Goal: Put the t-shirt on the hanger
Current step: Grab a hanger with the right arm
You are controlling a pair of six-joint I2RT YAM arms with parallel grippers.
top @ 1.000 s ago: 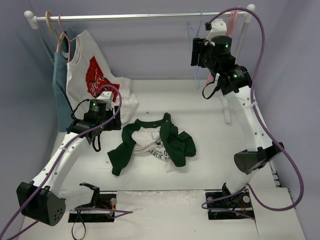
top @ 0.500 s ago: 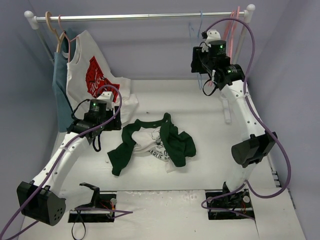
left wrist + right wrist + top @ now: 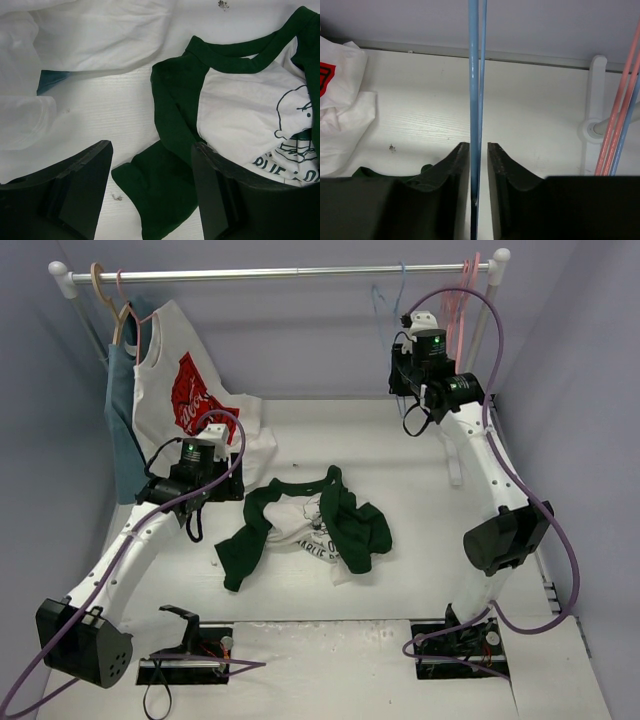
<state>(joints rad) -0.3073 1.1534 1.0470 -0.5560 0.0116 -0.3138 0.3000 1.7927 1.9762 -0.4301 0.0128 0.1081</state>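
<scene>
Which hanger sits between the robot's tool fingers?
The light blue wire hanger, running straight down between the right tool's fingers. The pink hangers hang off to one side, and the wooden hanger is at the rail's other end.

Left of the right claw (image 3: 478,150), a white shirt with a red graphic (image 3: 340,95) hung from the rail. To the claw's right hung the pink hangers (image 3: 618,100), just beside the rack's white post (image 3: 596,90). Beyond the left claw (image 3: 150,146) lay more of that white cloth (a teal scrap showed beneath it). Far to the right claw's left, a tan wooden hanger (image 3: 122,325) and a blue-grey garment (image 3: 120,450) hung from the metal rail (image 3: 270,273).
</scene>
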